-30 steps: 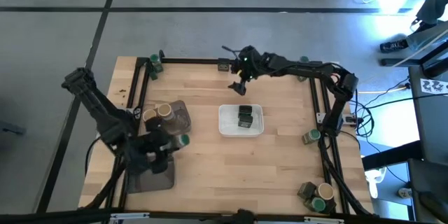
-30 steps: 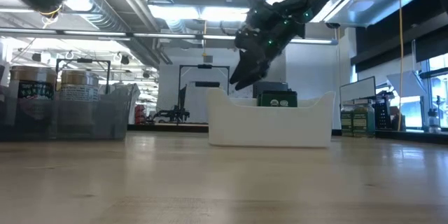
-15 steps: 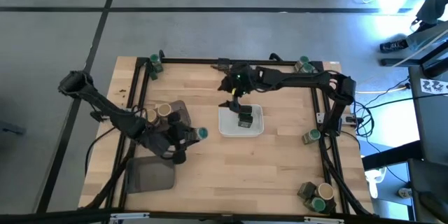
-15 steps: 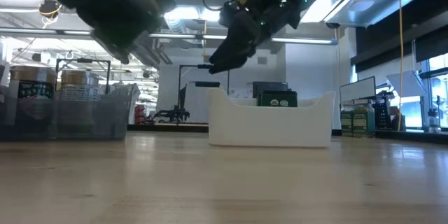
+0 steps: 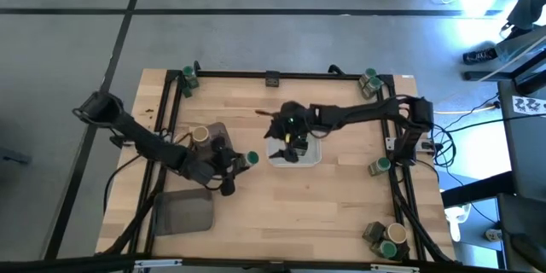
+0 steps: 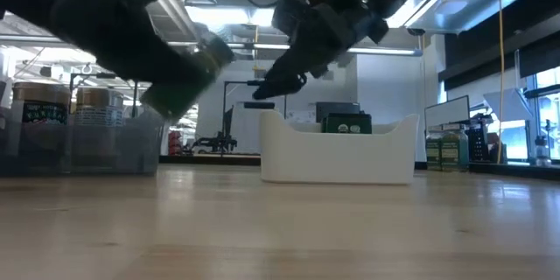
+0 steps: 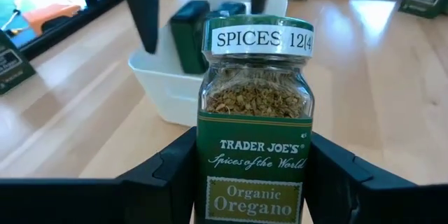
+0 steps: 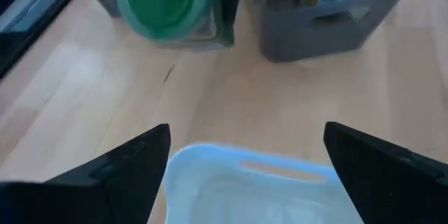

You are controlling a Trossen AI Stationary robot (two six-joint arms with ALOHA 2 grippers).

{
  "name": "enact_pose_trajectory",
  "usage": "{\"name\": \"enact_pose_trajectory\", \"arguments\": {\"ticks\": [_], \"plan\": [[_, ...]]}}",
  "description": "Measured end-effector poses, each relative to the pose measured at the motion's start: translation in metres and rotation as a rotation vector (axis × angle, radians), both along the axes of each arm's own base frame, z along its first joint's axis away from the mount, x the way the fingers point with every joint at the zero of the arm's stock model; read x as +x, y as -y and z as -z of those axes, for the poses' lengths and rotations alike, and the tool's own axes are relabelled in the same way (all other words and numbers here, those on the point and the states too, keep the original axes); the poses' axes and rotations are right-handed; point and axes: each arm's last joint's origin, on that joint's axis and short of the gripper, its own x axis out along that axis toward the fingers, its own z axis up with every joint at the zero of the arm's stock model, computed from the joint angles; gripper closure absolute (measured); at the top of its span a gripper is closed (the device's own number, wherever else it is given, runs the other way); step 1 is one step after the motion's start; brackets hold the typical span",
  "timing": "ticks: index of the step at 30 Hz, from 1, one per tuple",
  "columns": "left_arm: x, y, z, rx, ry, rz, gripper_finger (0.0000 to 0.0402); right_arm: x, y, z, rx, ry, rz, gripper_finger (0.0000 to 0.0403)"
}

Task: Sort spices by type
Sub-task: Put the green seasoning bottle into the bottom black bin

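I am carrying a green-lidded jar of oregano (image 7: 255, 119) clamped in my left tool (image 5: 232, 164), above the worktop (image 5: 341, 205) between the dark grey tray (image 5: 223, 136) and the white tray (image 5: 312, 155). My right tool (image 5: 288, 134) hangs with its jaws spread wide and empty over the white tray's left edge, where dark tins (image 7: 190, 33) already sit. Next, I judge, the jar needs a spot away from those tins. Only my left wrist view shows the label; the high view shows just the green lid (image 5: 251, 159).
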Motion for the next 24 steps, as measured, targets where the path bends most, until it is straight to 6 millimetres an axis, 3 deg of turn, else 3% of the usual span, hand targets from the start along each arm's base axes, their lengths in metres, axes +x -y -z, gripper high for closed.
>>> {"name": "enact_pose_trajectory", "arguments": {"ticks": [3, 7, 14, 20, 24], "plan": [[0.006, 0.002, 0.01, -0.002, -0.01, 0.005, 0.021, -0.006, -0.012, 0.016, 0.001, 0.01, -0.002, 0.0027], [0.014, 0.004, 0.021, -0.006, 0.005, 0.005, 0.021, -0.007, -0.029, 0.022, -0.009, 0.05, -0.029, 0.0027], [0.023, 0.003, 0.028, -0.033, 0.056, 0.019, 0.021, -0.003, -0.054, 0.016, -0.061, 0.14, -0.031, 0.0027], [0.024, 0.004, 0.029, -0.054, 0.063, 0.031, 0.021, -0.002, -0.056, 0.015, -0.108, 0.157, -0.007, 0.0028], [0.024, 0.004, 0.029, -0.056, 0.064, 0.031, 0.021, 0.0, -0.058, 0.015, -0.086, 0.184, -0.029, 0.005]]}}
